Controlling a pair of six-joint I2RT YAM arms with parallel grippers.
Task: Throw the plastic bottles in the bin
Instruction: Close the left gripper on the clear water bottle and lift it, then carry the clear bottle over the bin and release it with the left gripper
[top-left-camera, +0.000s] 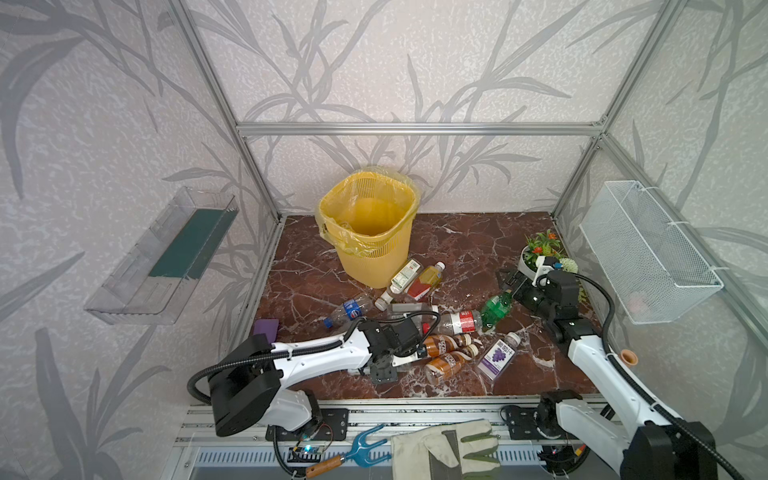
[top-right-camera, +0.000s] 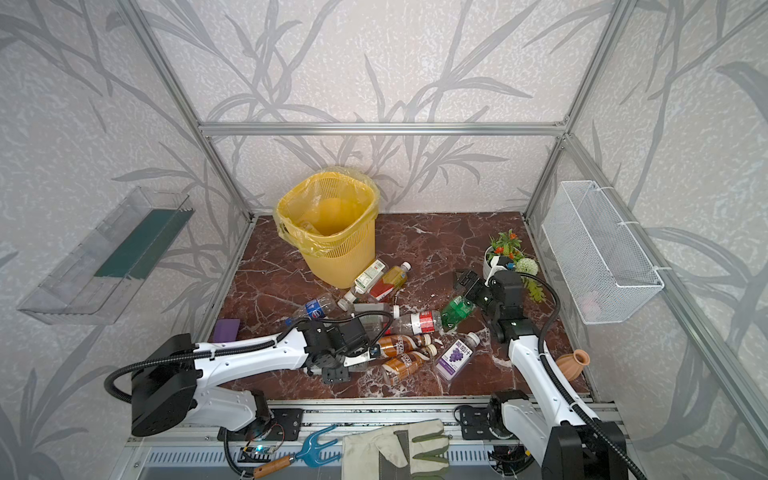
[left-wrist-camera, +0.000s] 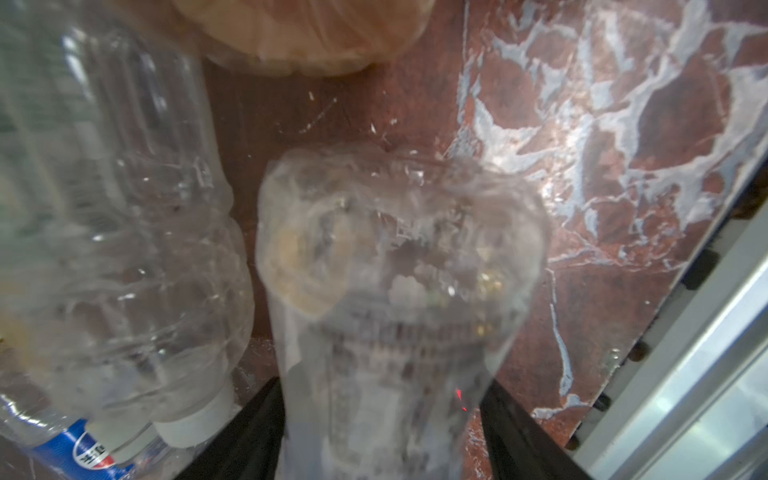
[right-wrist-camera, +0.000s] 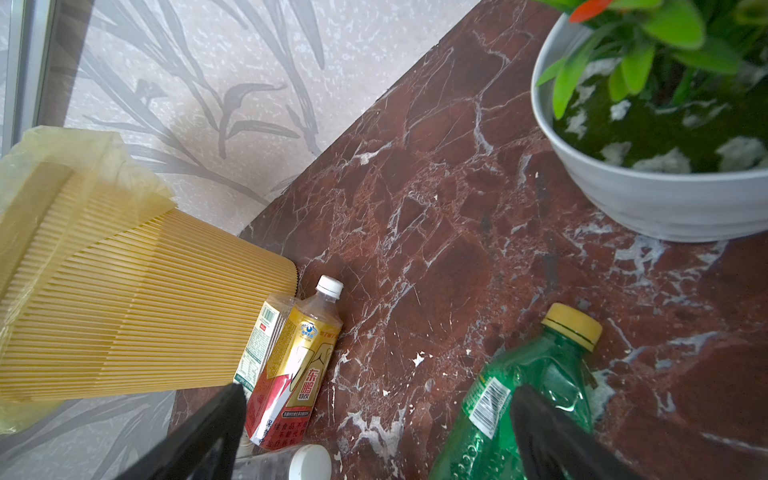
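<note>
Clear bottle (left-wrist-camera: 395, 291) sits clamped between fingers of the left tool (left-wrist-camera: 382, 388).

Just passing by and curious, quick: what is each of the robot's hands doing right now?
Left gripper: fingers closed on a clear bottle.
Right gripper: fingers open, holding nothing.
</note>
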